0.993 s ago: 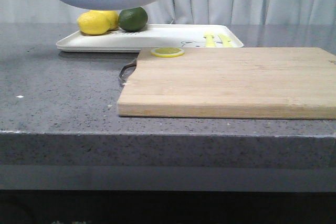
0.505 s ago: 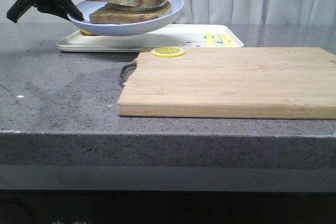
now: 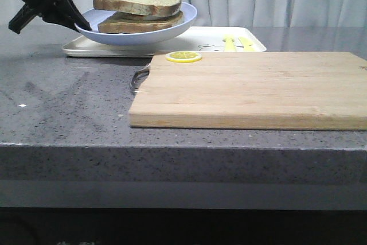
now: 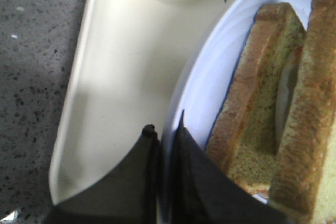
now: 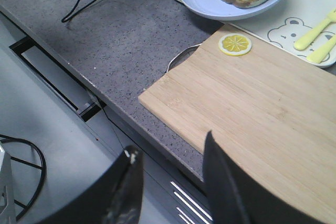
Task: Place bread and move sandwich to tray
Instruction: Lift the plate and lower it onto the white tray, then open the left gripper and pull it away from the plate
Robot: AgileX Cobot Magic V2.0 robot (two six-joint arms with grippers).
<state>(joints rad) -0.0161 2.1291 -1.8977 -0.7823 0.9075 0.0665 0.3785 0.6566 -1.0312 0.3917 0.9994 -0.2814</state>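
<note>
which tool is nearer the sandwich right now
Left. The left tool is clamped on the rim of the pale blue plate that carries the sandwich, right beside it. The right tool hangs open well away, over the near edge of the cutting board.

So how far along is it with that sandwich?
Nearly finished. The top brown-crusted bread slice already sits on the egg sandwich. The left end effector pinches the round pale blue plate by its rim over the flat white rectangular tray. Whether the plate touches the tray is unclear; releasing remains.
</note>
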